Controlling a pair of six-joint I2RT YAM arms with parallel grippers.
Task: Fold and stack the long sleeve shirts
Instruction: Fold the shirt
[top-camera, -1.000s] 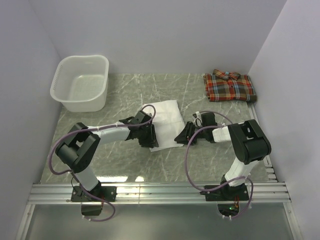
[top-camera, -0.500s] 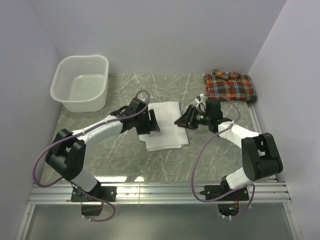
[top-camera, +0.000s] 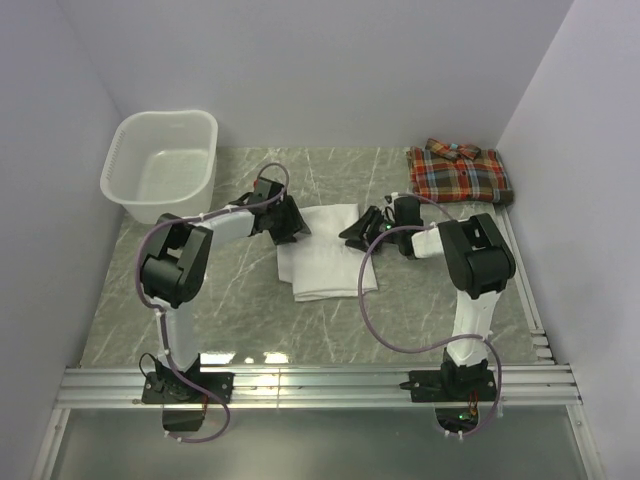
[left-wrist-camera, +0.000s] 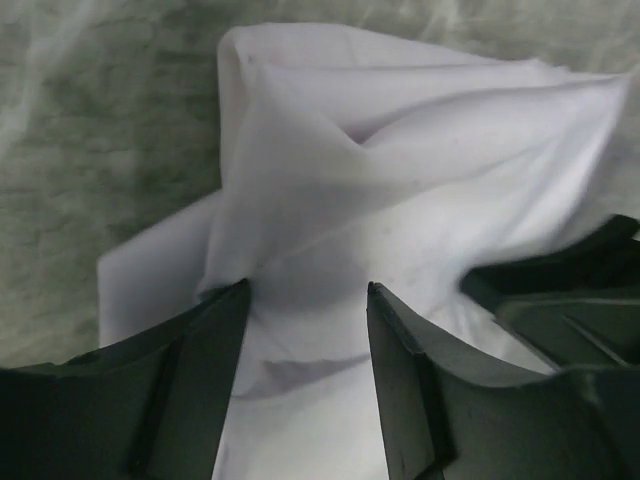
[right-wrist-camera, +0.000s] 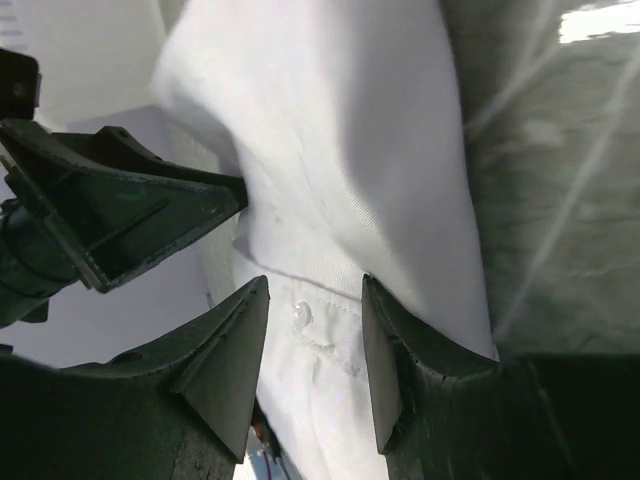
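Observation:
The white shirt (top-camera: 325, 265) lies folded in the middle of the table. My left gripper (top-camera: 293, 224) is at its far left corner and my right gripper (top-camera: 352, 233) at its far right corner, facing each other. In the left wrist view the jaws (left-wrist-camera: 308, 288) are part open over bunched white cloth (left-wrist-camera: 400, 150) that tents up ahead of them. In the right wrist view the jaws (right-wrist-camera: 315, 285) are part open at the buttoned edge of the white shirt (right-wrist-camera: 340, 130). The plaid shirt (top-camera: 458, 173) lies folded at the back right corner, apart from both grippers.
A white plastic laundry basket (top-camera: 160, 165) stands at the back left. Walls close in on the left, back and right. The table's right edge runs beside the plaid shirt. A metal rail (top-camera: 320, 385) crosses the near edge.
Both grippers have moved from the white shirt's near edge to its far edge. The shirt has shifted slightly and now shows more of its near part.

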